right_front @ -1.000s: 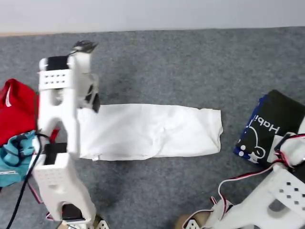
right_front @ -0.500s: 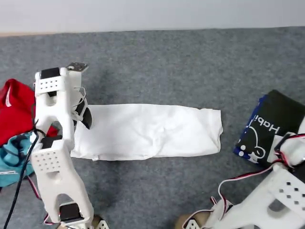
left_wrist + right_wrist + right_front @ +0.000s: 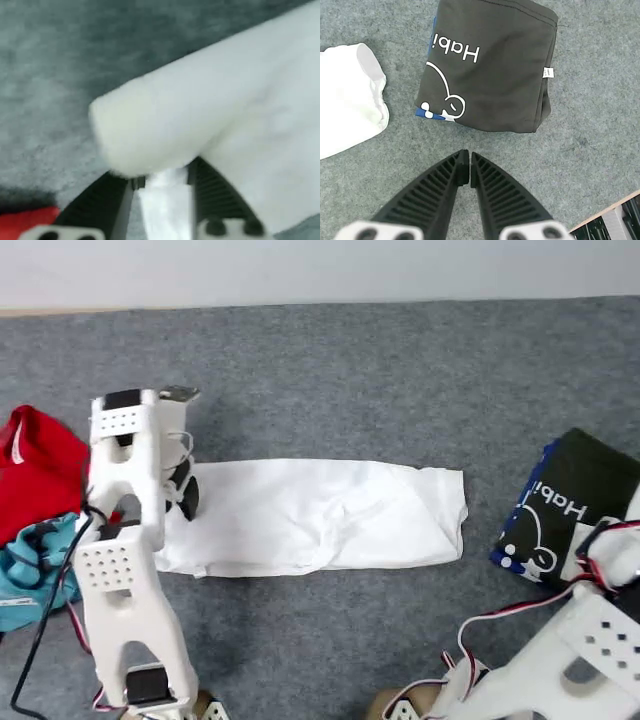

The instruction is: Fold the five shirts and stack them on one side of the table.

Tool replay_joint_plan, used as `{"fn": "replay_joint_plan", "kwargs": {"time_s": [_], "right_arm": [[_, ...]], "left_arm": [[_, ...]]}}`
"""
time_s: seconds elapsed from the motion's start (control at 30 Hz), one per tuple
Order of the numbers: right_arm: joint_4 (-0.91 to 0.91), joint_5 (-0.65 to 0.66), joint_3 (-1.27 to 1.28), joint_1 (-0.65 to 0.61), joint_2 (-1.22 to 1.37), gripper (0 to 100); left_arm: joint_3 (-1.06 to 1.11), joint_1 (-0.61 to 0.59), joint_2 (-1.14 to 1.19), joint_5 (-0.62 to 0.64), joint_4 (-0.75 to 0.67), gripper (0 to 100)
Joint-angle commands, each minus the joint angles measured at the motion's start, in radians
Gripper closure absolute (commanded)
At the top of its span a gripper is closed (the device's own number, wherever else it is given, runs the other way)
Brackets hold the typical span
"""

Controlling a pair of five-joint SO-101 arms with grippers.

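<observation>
White shirt mid-table, folded into long strip. Left gripper closing on its end by red shirt. Right gripper closed, empty, near folded dark shirt, blue edge underneath. Red plus teal shirt crumpled, not done. Roughly halfway imo.

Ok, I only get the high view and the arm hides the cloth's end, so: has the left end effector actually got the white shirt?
Observer: Not yet. In the left wrist view a fold of the white shirt is between the left end effector's closing fingers.
Operator: And the right one?
Observer: The right end effector is shut, empty, above grey mat just short of the folded dark shirt.
</observation>
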Motion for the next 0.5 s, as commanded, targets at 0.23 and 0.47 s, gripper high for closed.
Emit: {"fn": "replay_joint_plan", "kwargs": {"time_s": [0.23, 0.47], "right_arm": [[0.036, -0.003, -0.048, 0.007, -0.019, 98.7], [0.036, -0.003, -0.048, 0.005, -0.019, 98.7]], "left_arm": [[-0.042, 0.025, -0.071, -0.052, 0.075, 100], [-0.045, -0.121, -0.210, -0.101, 0.075, 100]]}}
